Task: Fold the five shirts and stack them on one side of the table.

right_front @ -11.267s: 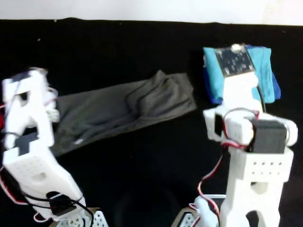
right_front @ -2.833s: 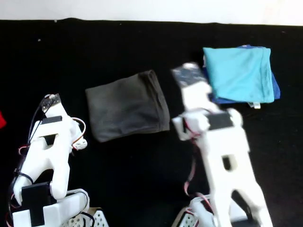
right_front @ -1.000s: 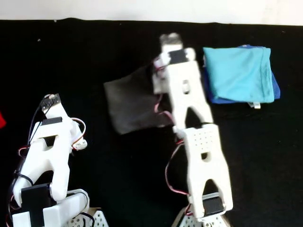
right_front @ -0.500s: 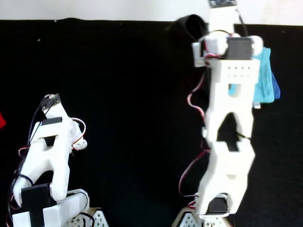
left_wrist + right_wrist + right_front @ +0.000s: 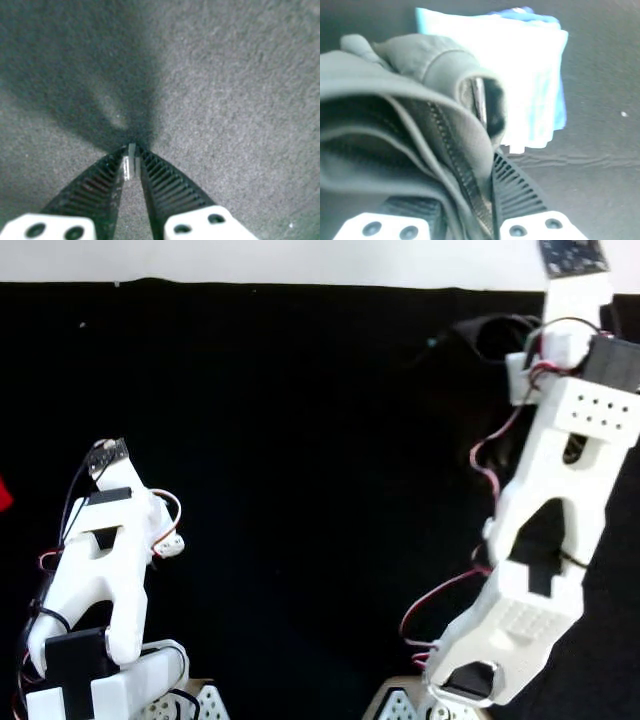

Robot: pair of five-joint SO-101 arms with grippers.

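- Right gripper (image 5: pixel 482 125): jaws pinched on the grey shirt (image 5: pixel 395 100). One ribbed finger (image 5: pixel 512 187) is seen bare. The other is wrapped over by cloth.
- The grey shirt is bunched and draped in thick folds across the jaws, with a hem or collar edge rolled over at the fingertip. It is carried clear of the table (image 5: pixel 600 150), not lying flat.
- Beyond and below the held shirt, a light blue shirt (image 5: pixel 530 75) is seen folded on the table. A darker blue shirt (image 5: pixel 540 15) lies under it, its edge showing along the far side and one flank. The two are stacked and touching.
- From the high view, the right arm (image 5: pixel 560 460) is stretched out towards the far right corner of the table (image 5: pixel 300 440). The grey shirt (image 5: pixel 488 337) is seen as a dark lump beside the arm's upper end.
- Left gripper (image 5: pixel 131 152): jaws pressed together, ribbed fingers meeting at the tips with nothing between them. It is pointed down at bare black tablecloth (image 5: pixel 240 75), where its shadow is cast.
- The left arm (image 5: pixel 100 550) is folded back on itself near the front left of the table, well apart from the shirts.
- A red thing (image 5: pixel 3 495) is noted at the left edge of the high view. What it is cannot be told.
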